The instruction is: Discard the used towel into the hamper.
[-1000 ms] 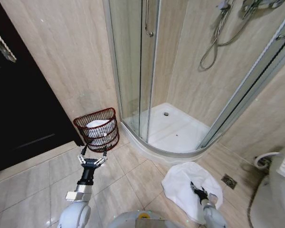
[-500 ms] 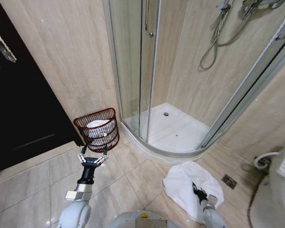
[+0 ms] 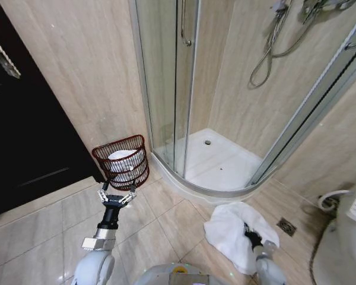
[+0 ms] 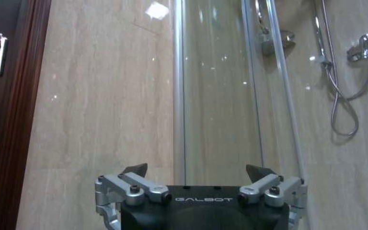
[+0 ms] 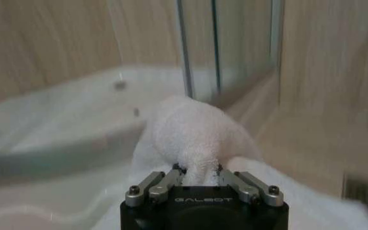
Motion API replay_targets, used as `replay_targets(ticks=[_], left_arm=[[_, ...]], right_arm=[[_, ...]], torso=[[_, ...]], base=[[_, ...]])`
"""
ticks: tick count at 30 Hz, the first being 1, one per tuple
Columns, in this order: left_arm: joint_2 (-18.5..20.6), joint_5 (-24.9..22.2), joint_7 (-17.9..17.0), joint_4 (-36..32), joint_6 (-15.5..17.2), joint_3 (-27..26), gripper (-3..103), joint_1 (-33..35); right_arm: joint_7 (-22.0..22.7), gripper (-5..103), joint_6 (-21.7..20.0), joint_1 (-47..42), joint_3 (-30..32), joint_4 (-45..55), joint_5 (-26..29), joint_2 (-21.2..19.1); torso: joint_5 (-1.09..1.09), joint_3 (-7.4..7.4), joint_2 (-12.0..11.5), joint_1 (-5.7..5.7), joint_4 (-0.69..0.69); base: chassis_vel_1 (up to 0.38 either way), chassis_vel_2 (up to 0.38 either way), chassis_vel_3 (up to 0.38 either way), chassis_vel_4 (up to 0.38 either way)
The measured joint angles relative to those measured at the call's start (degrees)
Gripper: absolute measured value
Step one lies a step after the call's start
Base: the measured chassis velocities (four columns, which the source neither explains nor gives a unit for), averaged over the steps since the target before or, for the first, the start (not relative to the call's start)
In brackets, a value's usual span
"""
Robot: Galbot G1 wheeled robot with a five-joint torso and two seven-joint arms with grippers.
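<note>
Your right pincer has risen since a second ago, clamped on the towel and lifting it from the tiled floor. Your left pincer hangs spread wide and empty, just short of the hamper against the wall beside the shower enclosure.

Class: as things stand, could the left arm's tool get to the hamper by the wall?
Probably yes. The left tool hangs open just in front of the hamper, with bare floor tile between them. The right tool is shut on the towel, well off to the other side.
</note>
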Motion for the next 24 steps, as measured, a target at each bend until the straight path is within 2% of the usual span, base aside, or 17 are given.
replay_targets(ticks=[2,5,9,11,12,16,17,20,24], left_arm=[[-0.02,-0.06,0.0,0.01,-0.18,0.0,100,0.05],[-0.03,-0.57,0.0,0.07,-0.49,0.04,100,0.1],[-0.02,-0.88,0.0,0.08,-0.44,0.07,100,0.1],[0.02,-1.12,0.01,0.1,-0.38,0.07,100,0.09],[0.02,-1.12,0.01,0.1,-0.38,0.07,100,0.09],[0.13,-1.82,0.07,0.16,-0.35,0.1,100,0.11],[0.13,-1.82,0.07,0.16,-0.35,0.1,100,0.11],[0.17,-2.49,0.13,0.16,-0.37,0.12,100,0.11],[0.25,-3.09,0.14,0.15,-0.4,0.12,100,0.1]], right_arm=[[0.24,19,1.26,-0.97,0.57,2.28,-1.41,0.27],[0.41,19,4.03,-5.58,2.01,12.37,-4.83,1.35],[1.51,19,4.03,-10.57,2.13,22.66,-5.0,2.21],[3.61,19,2.61,-15.05,1.9,32.14,-4.77,2.97],[3.61,19,2.61,-15.05,1.9,32.14,-4.77,2.97],[5.7,19,0.16,-20.91,1.97,45.77,-4.9,3.88],[5.7,19,0.16,-20.91,1.97,45.77,-4.9,3.88],[6.69,19,-2.67,-22.95,2.42,55.41,-5.26,4.2],[7.51,19,-5.33,-23.04,2.17,60.92,-6.22,4.26]], torso=[[0.0,0.0,0.0,0.0,-0.01],[-0.02,0.0,0.01,0.0,-0.02],[-0.02,0.01,0.01,0.0,-0.01],[-0.03,0.01,0.02,0.0,-0.02],[-0.03,0.01,0.02,0.0,-0.02],[-0.01,0.01,0.03,0.0,-0.02],[-0.01,0.01,0.03,0.0,-0.02],[-0.04,0.01,0.04,0.0,-0.01],[-0.05,0.01,0.04,0.01,-0.01]], base=[[0.0,0.0,0.0,0.0],[0.0,0.0,0.0,0.0],[0.0,0.0,0.0,0.0],[0.0,0.0,0.0,0.0],[0.0,0.0,0.0,0.0],[0.0,0.0,0.0,0.0],[0.0,0.0,0.0,0.0],[0.0,0.0,0.0,0.0],[0.0,0.0,0.0,0.0]])
